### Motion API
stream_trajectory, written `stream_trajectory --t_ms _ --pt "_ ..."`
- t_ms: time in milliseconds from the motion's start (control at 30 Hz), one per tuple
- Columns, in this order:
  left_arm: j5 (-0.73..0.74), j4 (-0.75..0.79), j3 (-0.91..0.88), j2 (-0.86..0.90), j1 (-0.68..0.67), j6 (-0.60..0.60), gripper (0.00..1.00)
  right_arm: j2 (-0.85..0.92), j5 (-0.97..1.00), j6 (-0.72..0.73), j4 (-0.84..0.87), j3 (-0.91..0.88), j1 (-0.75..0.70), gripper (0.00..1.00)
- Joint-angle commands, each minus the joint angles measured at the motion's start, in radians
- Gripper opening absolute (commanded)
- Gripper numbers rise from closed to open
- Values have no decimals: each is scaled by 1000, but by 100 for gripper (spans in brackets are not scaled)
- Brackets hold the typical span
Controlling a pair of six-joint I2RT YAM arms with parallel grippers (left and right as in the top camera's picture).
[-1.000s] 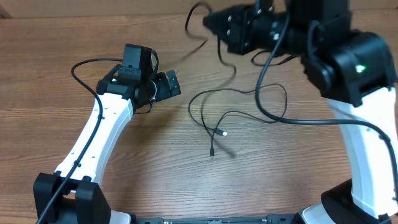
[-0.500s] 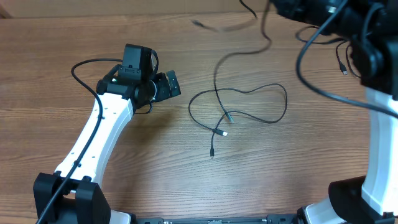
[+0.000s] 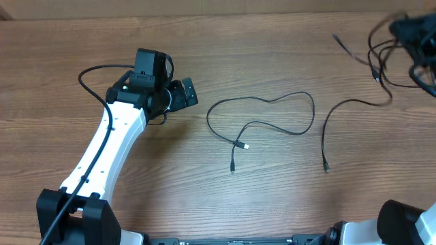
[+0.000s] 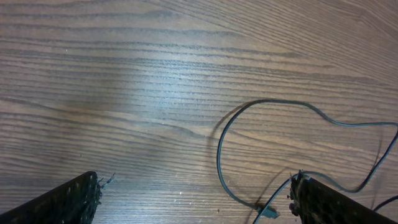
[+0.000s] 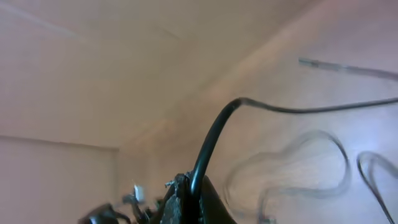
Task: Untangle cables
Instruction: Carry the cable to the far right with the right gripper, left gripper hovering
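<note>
Right fingers (image 5: 186,198) swung aside clamping a cable (image 5: 214,134), left fingers (image 3: 188,90) agape near looped cable (image 4: 219,155)

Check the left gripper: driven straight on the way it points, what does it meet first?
Probably the looped cable. The left gripper, jaws open, points at the loop's near bend, which shows ahead between the jaws in the wrist view. The gripper's height is unclear, so it might pass above.

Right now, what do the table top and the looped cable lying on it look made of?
Table top: wood or wood-look laminate, satin; grain lines, soft glare. Looped cable: likely plastic or rubber jacket, matte black; it bends in loose curves.
</note>
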Motion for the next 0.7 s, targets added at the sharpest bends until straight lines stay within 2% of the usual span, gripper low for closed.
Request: stream_trajectory --t_ms 0,167,400,567,667 --pt "8 -1 6 -22 5 19 99 -3 12 -146 -69 16 -14 4" --pt "17 -2 6 -22 5 19 100 12 61 -326 -94 -9 -14 4" --pt "52 -2 6 -22 5 26 100 61 174 -363 -83 -116 -14 4" --pt "461 40 6 -22 -16 347 100 100 187 -380 -31 -126 -16 4" --pt "439 43 6 -22 -52 361 99 100 187 -380 -11 -126 -16 4"
